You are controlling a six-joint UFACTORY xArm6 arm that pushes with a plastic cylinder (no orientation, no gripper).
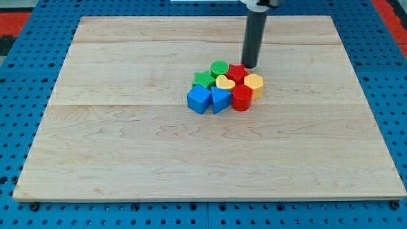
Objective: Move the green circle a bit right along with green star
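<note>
The green circle [219, 67] sits at the top of a tight cluster of blocks near the board's middle. The green star [203, 79] lies just below and left of it, touching it. My tip [250, 66] stands at the cluster's upper right, just above the red star [237, 72] and to the right of the green circle, with the red star between them.
The cluster also holds a yellow heart [224, 82], a yellow hexagon-like block [254, 83], a red cylinder [241, 98], a blue cube [199, 99] and a blue triangle [220, 100]. The wooden board [127, 146] lies on a blue pegboard [19, 70].
</note>
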